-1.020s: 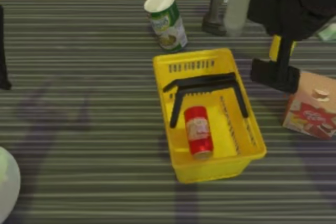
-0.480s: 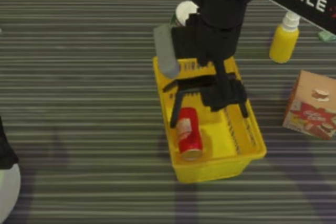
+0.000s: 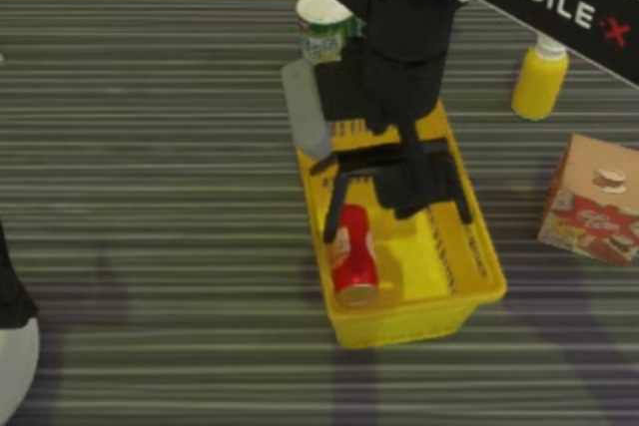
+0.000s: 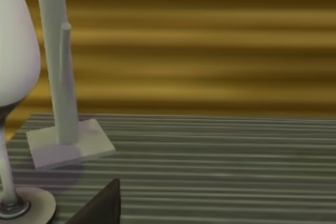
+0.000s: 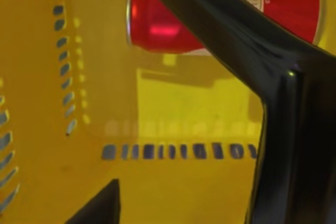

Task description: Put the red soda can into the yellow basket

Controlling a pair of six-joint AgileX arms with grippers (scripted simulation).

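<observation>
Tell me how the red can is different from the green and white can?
The red soda can lies on its side inside the yellow basket; the green-and-white canister stands upright on the table behind the basket. The red soda can is slimmer with a silver top; the canister is wider with a white lid. Both are cylinders.

Black handles (image 3: 389,162) and right arm (image 3: 399,37) over yellow basket (image 3: 469,246).

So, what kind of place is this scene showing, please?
Probably a simulated shop or grocery tabletop, though it is a rendered scene. A yellow basket with black handles holds a red soda can, and packaged goods stand around it: a green-and-white canister, a yellow spray bottle and a printed carton.
</observation>
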